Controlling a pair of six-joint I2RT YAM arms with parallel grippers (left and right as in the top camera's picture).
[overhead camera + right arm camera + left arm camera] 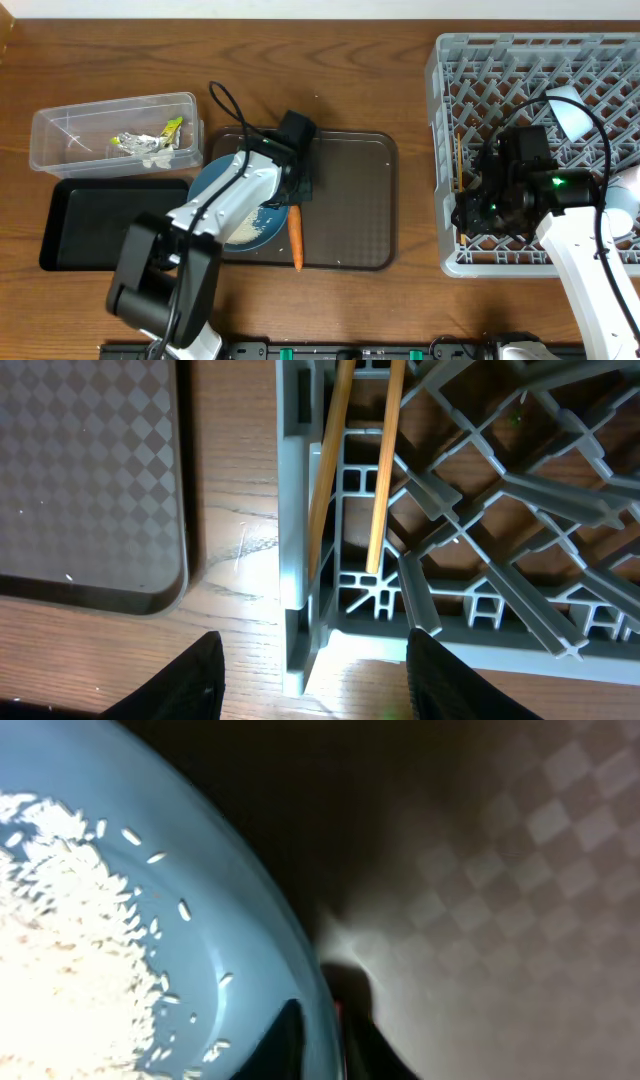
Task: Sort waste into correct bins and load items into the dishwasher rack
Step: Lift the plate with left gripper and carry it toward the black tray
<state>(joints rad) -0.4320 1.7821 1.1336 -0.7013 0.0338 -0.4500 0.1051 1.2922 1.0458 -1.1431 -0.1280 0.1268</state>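
At the far left of the tabletop [90, 60] you have the clear box [60, 150], with green-yellow wrappers [172, 127] and a bit of white tissue [155, 158] lying inside it. Just in front of it sits the black tray [100, 228].

Next comes your left arm, reaching over the blue plate [222, 178], which lies on the left end of the brown serving tray [350, 200]. The rice [245, 232] is heaped on the plate, and the carrot [296, 242] lies on the serving tray, touching the plate's right edge. Your left gripper [295, 190] is at that right edge. In the left wrist view its fingers [288, 1032] are drawn in narrowly on the plate's rim, one dark tip on the inside and the other on the outside, straddling it. The rice [60, 950] fills the left of that view, with loose grains scattered toward the rim.

To the right stands the dishwasher rack [520, 45]. The chopsticks [459, 160] are inside it, against its left wall. In the right wrist view they [384, 460] lean side by side with their tips down in the corner compartment. Your right gripper [470, 215] hovers over the rack's front left corner. Its fingers [190, 680] are partly open with nothing between them, and they touch nothing. Farther right in the rack you can see a light-blue-and-white bowl [572, 112] and a second bowl [622, 200] partly hidden by the arm.
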